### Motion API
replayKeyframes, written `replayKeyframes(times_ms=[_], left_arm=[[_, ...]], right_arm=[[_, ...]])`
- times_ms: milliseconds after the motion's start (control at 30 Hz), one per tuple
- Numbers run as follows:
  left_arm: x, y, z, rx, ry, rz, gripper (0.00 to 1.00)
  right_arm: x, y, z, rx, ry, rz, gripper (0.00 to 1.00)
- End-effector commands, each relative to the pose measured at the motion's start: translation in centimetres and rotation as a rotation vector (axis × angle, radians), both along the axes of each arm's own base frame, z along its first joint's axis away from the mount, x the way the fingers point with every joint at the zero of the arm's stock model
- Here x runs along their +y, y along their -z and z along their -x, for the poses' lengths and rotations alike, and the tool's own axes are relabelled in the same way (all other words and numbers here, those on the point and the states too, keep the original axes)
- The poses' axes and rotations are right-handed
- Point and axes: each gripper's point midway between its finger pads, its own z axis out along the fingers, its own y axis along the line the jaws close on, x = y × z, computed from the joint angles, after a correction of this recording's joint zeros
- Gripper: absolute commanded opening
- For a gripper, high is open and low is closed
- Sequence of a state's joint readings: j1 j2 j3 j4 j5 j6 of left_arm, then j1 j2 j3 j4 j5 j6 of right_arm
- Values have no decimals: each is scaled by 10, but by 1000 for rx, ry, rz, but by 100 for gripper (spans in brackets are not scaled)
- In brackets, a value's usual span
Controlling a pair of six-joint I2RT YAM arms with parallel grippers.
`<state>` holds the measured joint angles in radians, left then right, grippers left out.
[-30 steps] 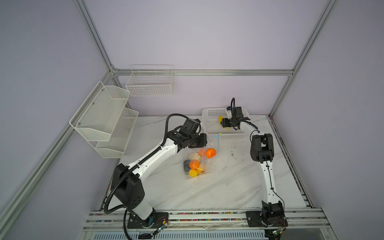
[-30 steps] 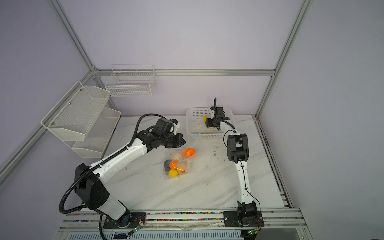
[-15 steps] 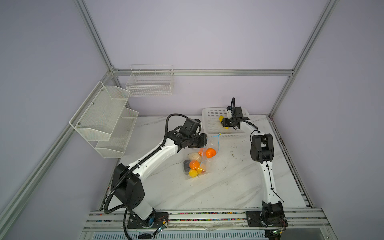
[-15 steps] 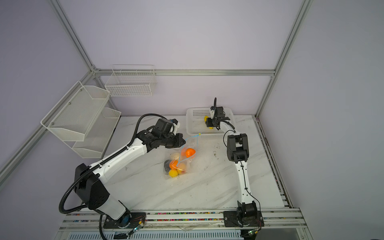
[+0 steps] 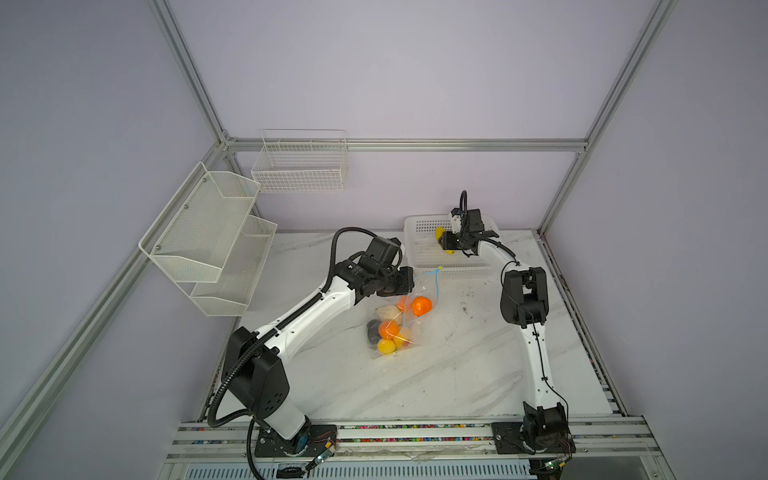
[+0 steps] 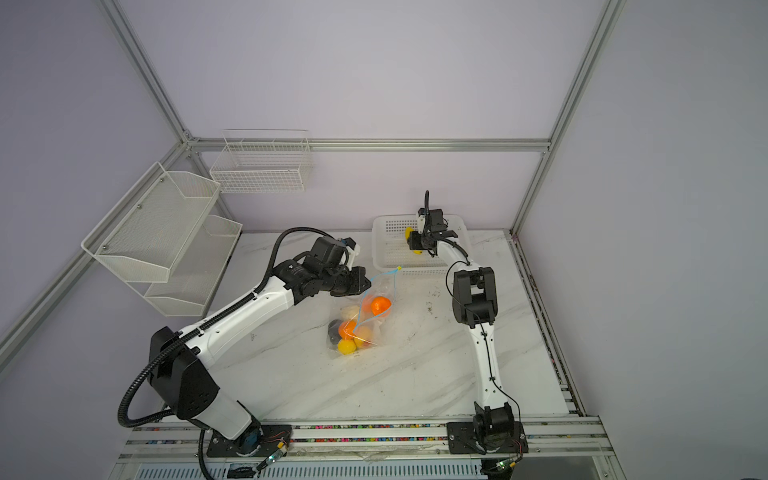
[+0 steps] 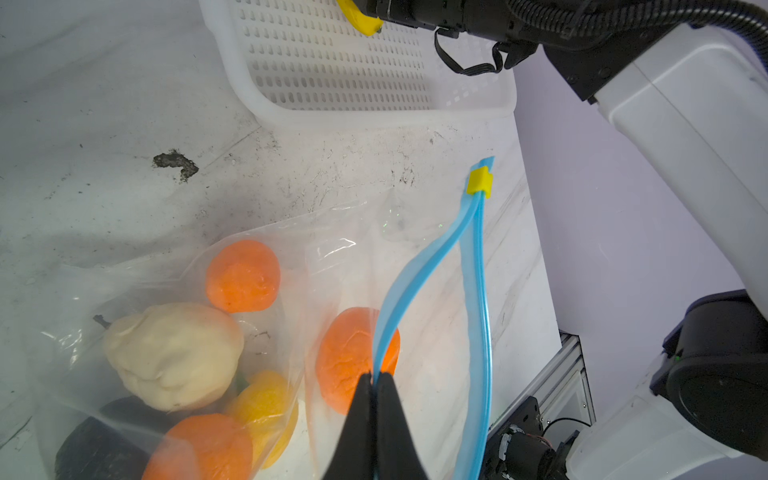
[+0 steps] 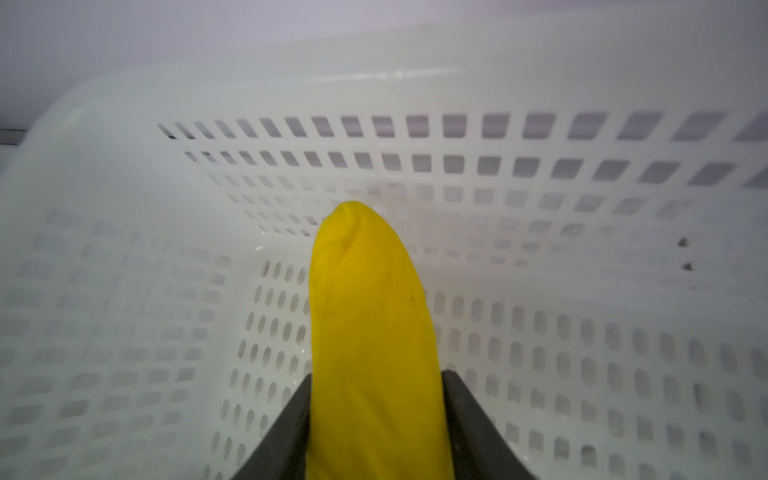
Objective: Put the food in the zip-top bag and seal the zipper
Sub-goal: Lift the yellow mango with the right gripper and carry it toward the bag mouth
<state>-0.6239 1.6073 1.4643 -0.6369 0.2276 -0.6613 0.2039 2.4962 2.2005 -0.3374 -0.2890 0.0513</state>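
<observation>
Marble table (image 5: 457,374) — 1 zip-top bag (image 5: 424,287), 1 basket (image 5: 459,272).

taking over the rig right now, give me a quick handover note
Left claw: shut on one lip of the blue zipper, bag mouth open.
Right claw: closed on the banana in the white basket.
Done: other fruit is in the bag.
To do: bag the banana, run the yellow slider to seal.

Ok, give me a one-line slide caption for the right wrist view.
Right gripper clamped on the elongated yellow fruit inside the white perforated basket.
</observation>
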Motion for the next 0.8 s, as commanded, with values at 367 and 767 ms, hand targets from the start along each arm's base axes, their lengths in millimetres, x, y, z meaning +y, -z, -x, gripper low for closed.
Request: replayKeyframes(times_ms=[367,767], left_arm=[[-6,-40,-10,-105,12,62,0],[-7,-37,-6,-113,24,87,0]], right_arm=[[16,-133,68,-86,48,-143,46],[30,-197,178,-5,84,-243,46]])
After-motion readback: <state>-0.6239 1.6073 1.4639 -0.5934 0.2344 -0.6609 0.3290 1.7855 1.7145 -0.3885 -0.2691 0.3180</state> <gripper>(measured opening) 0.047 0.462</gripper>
